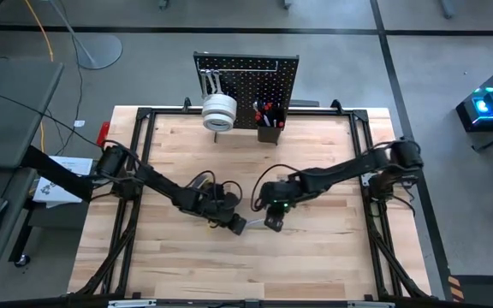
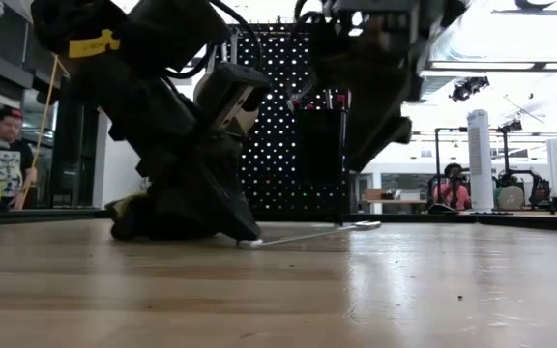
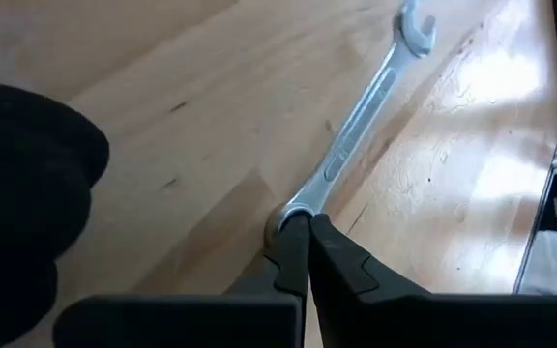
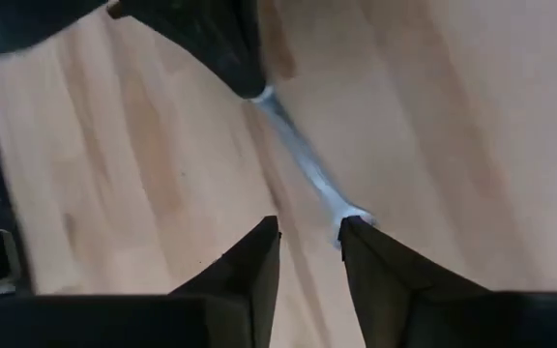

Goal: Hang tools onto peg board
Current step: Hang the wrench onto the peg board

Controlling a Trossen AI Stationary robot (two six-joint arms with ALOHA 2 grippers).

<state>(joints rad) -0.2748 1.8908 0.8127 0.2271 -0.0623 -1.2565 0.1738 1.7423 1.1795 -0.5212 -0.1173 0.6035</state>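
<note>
A silver wrench lies near the table's middle. My left gripper is shut on one end of it and shows low at the table top. My right gripper hangs open above the wrench's other end, its fingers apart and not closed on it. In the high view the two grippers stand close together, left and right. The black peg board stands upright at the table's far edge with white tape rolls hanging on it. My left gripper pinches the wrench's ring-shaped end between its two fingertips. The fingers slant down and lie roughly in line with the shaft. The held end sits at the table top; whether the open-jawed free end rests on the wood, I cannot tell.
A small black bin with red-handled tools hangs on the peg board, and silver tools hang at its left. Black frame rails run along the table's edges. People sit in the room behind.
</note>
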